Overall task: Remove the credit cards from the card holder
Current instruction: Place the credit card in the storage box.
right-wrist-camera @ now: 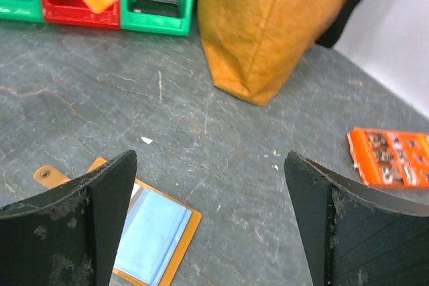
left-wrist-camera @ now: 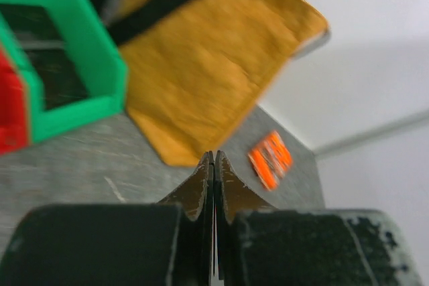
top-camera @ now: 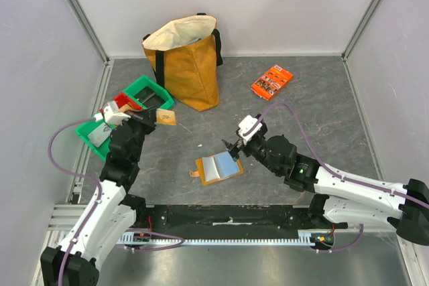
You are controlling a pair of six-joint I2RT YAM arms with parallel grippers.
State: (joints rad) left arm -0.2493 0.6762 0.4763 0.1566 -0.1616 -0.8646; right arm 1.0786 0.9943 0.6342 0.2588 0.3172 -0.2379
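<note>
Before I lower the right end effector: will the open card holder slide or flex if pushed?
Lying open and thin, the card holder probably bends at its fold rather than staying stiff. It looks light, so a sideways nudge would likely slide it across the table. Flat as it is, tipping seems unlikely.

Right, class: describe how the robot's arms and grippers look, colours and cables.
Left arm and right arm: white links, black joints, trailing mauve cable; a green light on the right. Left gripper and right gripper: black, scuffed fingers.
</note>
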